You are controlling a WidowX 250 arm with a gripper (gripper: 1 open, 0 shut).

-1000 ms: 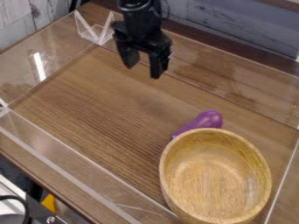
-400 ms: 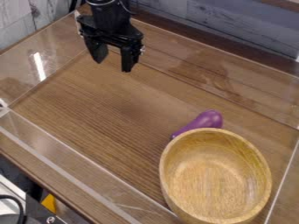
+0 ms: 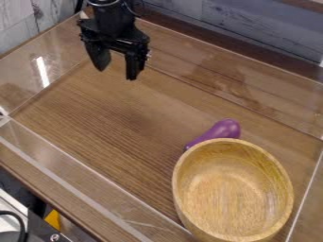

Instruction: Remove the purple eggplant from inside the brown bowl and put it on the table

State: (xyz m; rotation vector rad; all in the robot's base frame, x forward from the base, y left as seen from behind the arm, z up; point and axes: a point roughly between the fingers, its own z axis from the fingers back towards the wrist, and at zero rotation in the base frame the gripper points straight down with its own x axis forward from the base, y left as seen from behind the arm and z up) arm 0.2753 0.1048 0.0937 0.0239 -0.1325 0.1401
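camera view shows my gripper (image 3: 115, 68) open and empty at the far left, while the purple eggplant (image 3: 216, 132) lies on the table (image 3: 113, 123) touching the brown bowl (image 3: 233, 195) rim, well apart, its long axis diagonal.

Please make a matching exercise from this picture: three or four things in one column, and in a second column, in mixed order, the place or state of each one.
Things:
1. purple eggplant
2. brown bowl
3. gripper
4. table

Places or states:
A. up at the far left, holding nothing
B. empty inside
C. lying on the table behind the bowl's rim
D. wood grain, clear walls around it

Pairs: 1-C, 2-B, 3-A, 4-D
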